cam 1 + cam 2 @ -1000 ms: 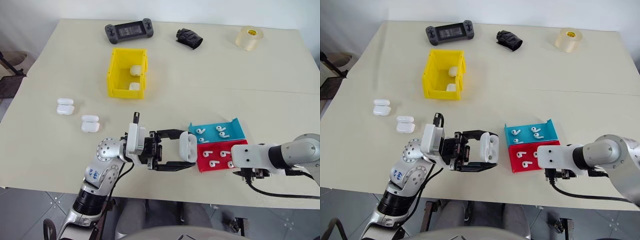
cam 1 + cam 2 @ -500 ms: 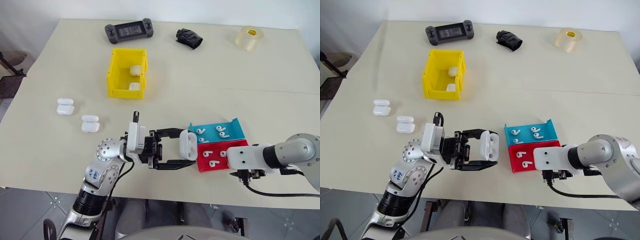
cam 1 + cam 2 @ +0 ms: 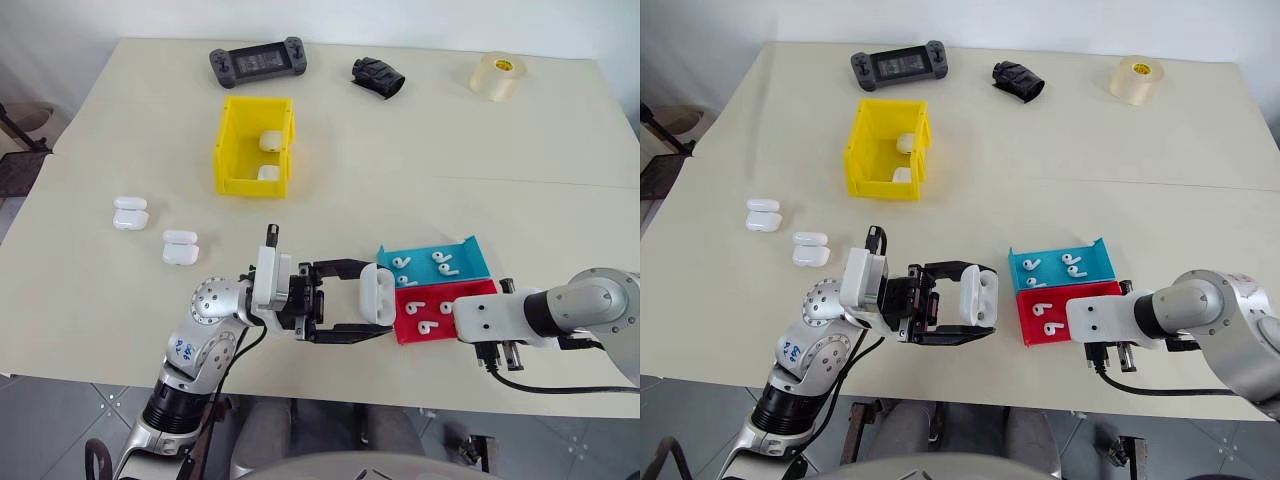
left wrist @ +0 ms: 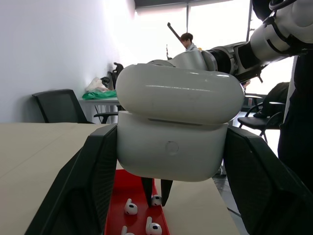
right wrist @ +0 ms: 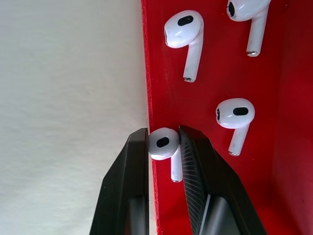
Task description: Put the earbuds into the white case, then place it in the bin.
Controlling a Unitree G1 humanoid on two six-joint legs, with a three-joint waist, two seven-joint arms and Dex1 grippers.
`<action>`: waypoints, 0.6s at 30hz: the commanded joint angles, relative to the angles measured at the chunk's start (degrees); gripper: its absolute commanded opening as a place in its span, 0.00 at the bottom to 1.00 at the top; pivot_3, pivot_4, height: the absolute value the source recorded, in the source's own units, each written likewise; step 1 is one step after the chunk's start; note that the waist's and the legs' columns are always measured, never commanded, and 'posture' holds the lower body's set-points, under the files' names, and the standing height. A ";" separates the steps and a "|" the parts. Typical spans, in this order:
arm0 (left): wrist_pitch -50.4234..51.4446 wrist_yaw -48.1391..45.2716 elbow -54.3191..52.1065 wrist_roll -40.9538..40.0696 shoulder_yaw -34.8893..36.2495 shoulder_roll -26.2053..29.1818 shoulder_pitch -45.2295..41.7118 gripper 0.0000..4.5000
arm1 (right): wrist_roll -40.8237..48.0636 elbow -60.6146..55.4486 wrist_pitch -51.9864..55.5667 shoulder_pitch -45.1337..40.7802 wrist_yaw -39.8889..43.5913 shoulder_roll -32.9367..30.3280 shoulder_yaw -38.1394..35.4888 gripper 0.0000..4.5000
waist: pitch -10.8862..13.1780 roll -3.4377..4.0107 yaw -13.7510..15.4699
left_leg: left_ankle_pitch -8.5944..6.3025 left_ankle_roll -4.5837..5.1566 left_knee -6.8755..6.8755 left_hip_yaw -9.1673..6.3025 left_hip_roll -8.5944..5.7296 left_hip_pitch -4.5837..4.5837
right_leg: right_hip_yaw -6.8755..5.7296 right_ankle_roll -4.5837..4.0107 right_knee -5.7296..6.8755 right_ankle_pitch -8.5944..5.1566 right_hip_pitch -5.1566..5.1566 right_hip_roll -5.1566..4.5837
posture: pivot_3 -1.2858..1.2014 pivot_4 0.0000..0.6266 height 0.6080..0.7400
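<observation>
The right gripper (image 5: 164,142) has its two black fingers pinched nearly together on the head of one earbud (image 5: 163,142), right at the outer edge of the red tray (image 5: 215,73); the stem hangs below the pads. The hold is on a rounded, glossy head, so I judge the earbud could squirt out or rotate as it is lifted, and because it sits against the tray's rim, the outer finger could catch the wall and drag the tray along the tabletop. Three more earbuds lie loose in the same tray and could be knocked.

The left gripper (image 3: 366,307) is clamped on the white case (image 3: 377,296), holding it just beside the red tray near the front edge of the tabletop, its lid up. Any tilt in the pinched earbud would make seating it in the case awkward, and a drop there could send it off the front edge.

The yellow bin (image 3: 255,146) stands well apart, toward the far edge, with two cases already inside.
</observation>
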 commanded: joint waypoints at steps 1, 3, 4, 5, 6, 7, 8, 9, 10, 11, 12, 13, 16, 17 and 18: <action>-0.60 -0.54 -1.43 -1.31 0.60 0.34 0.46 0.63 | 3.82 -1.53 1.20 0.53 0.83 0.65 -5.26 0.12 | 0.00 0.00 0.00 | 0.00 0.00 0.00 0.00 0.00 0.00 | 0.00 0.00 0.00 0.00 0.00 0.00 | 0.52 0.24 1.00; -0.70 -1.05 -1.04 -1.43 0.78 0.50 0.44 0.63 | 8.72 -2.84 0.72 2.77 2.73 1.40 -11.30 0.12 | 0.00 0.01 0.05 | 0.00 0.00 0.00 0.00 0.00 -0.02 | 0.00 0.00 -0.01 0.00 0.00 0.00 | 0.52 0.24 1.00; -0.83 -1.40 -0.72 -1.49 0.94 0.57 0.44 0.63 | 10.22 -3.28 0.23 3.60 3.26 1.67 -13.15 0.12 | 0.00 0.01 0.07 | 0.00 0.00 0.00 0.01 0.00 -0.02 | 0.00 0.00 0.00 0.00 0.00 0.00 | 0.52 0.24 1.00; -0.72 -2.04 -0.30 -2.02 1.28 0.65 0.30 0.63 | 13.94 -4.45 2.20 4.65 3.18 3.48 -17.43 0.12 | 0.00 0.00 0.06 | 0.00 0.00 0.00 0.00 0.00 -0.02 | -0.01 0.00 -0.01 0.00 0.00 0.00 | 0.52 0.24 1.00; -0.74 -2.73 0.15 -2.36 1.56 0.76 0.10 0.63 | 17.22 -5.27 3.28 5.29 2.92 5.40 -20.95 0.12 | 0.01 0.00 0.07 | 0.00 0.00 0.00 0.00 0.00 -0.01 | -0.02 0.00 -0.01 0.00 0.01 0.00 | 0.52 0.24 1.00; -0.74 -3.12 0.64 -2.67 1.92 0.75 -0.15 0.63 | 20.41 -5.97 4.12 5.89 2.78 7.39 -24.34 0.12 | 0.01 -0.01 0.07 | 0.00 0.00 -0.01 -0.01 0.02 -0.02 | -0.03 0.00 -0.02 0.00 0.03 0.02 | 0.52 0.24 1.00; -0.40 -3.39 1.07 -3.32 2.37 0.69 -0.42 0.63 | 23.55 -6.63 5.72 6.44 2.44 9.23 -27.52 0.12 | 0.01 0.00 0.10 | 0.00 0.00 0.00 -0.02 0.02 -0.02 | -0.04 0.00 -0.02 0.00 0.04 0.02 | 0.52 0.24 1.00; -0.08 -3.59 1.48 -3.72 2.74 0.69 -0.68 0.63 | 25.81 -7.04 7.12 6.58 1.74 10.65 -29.55 0.12 | 0.01 -0.01 0.10 | 0.00 0.00 0.00 0.00 0.00 -0.01 | -0.04 0.00 -0.01 0.00 0.05 0.01 | 0.52 0.24 1.00; 0.14 -3.79 1.85 -4.03 3.04 0.71 -0.88 0.63 | 27.34 -7.39 8.34 6.63 1.05 11.45 -30.73 0.12 | 0.02 -0.01 0.10 | 0.00 0.00 0.00 0.00 0.00 -0.01 | -0.04 0.00 0.00 0.00 0.05 0.01 | 0.52 0.24 1.00; 0.59 -4.09 2.33 -4.55 3.45 0.82 -1.12 0.63 | 31.30 -7.72 9.56 6.20 -0.62 14.02 -32.81 0.12 | 0.02 -0.02 0.10 | 0.00 0.00 0.01 -0.01 0.00 -0.01 | -0.05 0.00 0.00 0.00 0.05 0.02 | 0.52 0.24 1.00; 0.30 -5.13 3.04 -4.93 3.85 1.00 -1.42 0.63 | 34.92 -7.88 11.13 5.58 -3.82 17.17 -34.71 0.12 | 0.02 -0.03 0.10 | 0.00 0.00 0.02 -0.01 0.00 -0.01 | -0.04 0.00 0.00 0.00 0.05 0.01 | 0.52 0.24 1.00; 0.49 -6.40 3.91 -5.09 3.98 1.60 -1.80 0.63 | 38.95 -8.52 11.01 5.52 -6.21 20.70 -36.35 0.12 | 0.01 -0.04 0.09 | 0.00 0.00 0.02 -0.03 0.02 0.00 | -0.05 0.00 0.00 0.00 0.07 0.02 | 0.52 0.24 1.00; -0.39 -9.28 6.24 -4.99 4.10 2.06 -2.82 0.63 | 46.76 -10.82 12.51 5.65 -13.07 27.19 -38.18 0.12 | 0.02 -0.02 0.04 | 0.00 -0.01 0.01 -0.03 0.00 0.00 | -0.06 0.00 0.05 0.00 0.05 0.02 | 0.52 0.24 1.00; -0.88 -9.87 7.05 -4.63 3.95 1.88 -3.13 0.63 | 48.48 -11.65 12.82 5.29 -15.65 28.78 -37.90 0.12 | 0.02 -0.02 0.05 | 0.00 -0.01 0.01 -0.03 -0.01 0.00 | -0.07 0.00 0.06 0.00 0.05 0.01 | 0.52 0.24 1.00; -1.15 -10.54 7.74 -4.32 3.72 1.74 -3.41 0.63 | 50.42 -12.27 12.62 4.66 -18.55 30.57 -37.65 0.12 | 0.02 -0.02 0.04 | 0.01 -0.01 0.01 -0.03 -0.02 0.00 | -0.05 0.00 0.05 0.00 0.04 0.01 | 0.52 0.24 1.00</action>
